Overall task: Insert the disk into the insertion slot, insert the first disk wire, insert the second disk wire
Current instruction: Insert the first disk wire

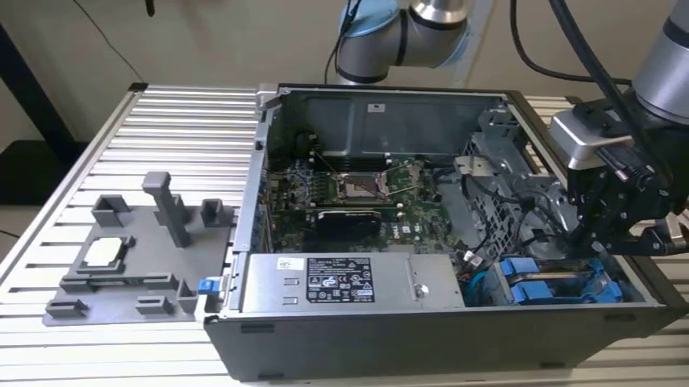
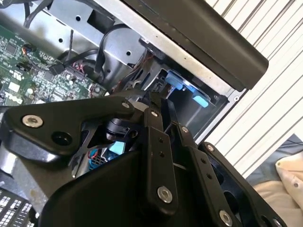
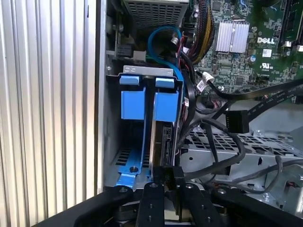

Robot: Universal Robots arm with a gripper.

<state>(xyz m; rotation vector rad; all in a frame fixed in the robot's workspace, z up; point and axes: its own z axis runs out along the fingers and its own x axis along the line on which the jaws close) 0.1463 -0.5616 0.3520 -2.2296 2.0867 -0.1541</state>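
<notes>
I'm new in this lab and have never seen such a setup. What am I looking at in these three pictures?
A robot arm reaches into an open computer case on a slatted metal table. The exterior view looks on from outside; both wrist views come from cameras riding on the arm, looking past its gripper. Beside the case lies a grey fixture tray. In the first wrist view the gripper is at the end of the disk, which stands on edge in its blue bracket inside the insertion slot. Whether it grips the disk, I cannot tell.
</notes>
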